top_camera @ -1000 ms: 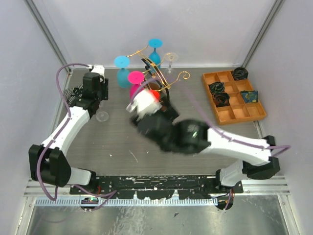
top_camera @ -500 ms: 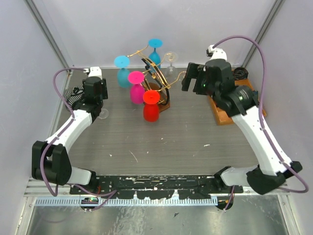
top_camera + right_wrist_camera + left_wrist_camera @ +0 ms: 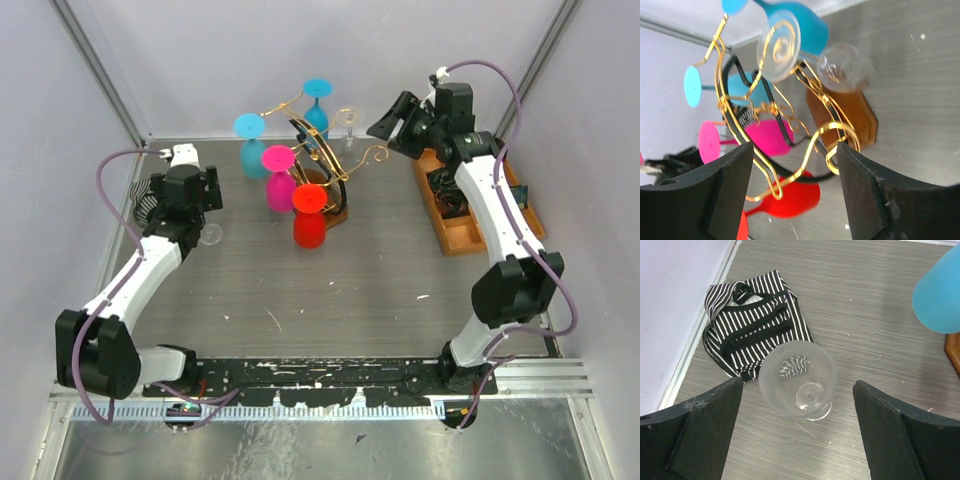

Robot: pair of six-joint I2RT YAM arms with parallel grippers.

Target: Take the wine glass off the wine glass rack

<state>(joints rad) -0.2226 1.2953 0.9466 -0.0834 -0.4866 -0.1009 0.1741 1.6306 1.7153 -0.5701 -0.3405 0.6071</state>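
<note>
Rack [image 3: 322, 165] stands at 12 o'clock on the bench [image 3: 380, 290], on a brown base [image 3: 845, 116]. Coloured glasses [image 3: 280, 185] hang on it. Hung glass [image 3: 842, 69], clear, foot up, at rack's 1 o'clock. Right claw [image 3: 382, 127] at rack's 2 o'clock, near, fingers apart, holding nothing. Loose glass [image 3: 797, 377], clear, upright on bench at rack's 8 o'clock, just beside a striped cloth [image 3: 752, 330]. Left claw [image 3: 797, 390] hangs over it, spread wide, fingers not touching it.

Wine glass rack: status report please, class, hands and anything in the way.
Left hand open over standing glass on table. Right hand open, facing wine glass rack, clear wine glass hanging nearest. Nothing between.
</note>
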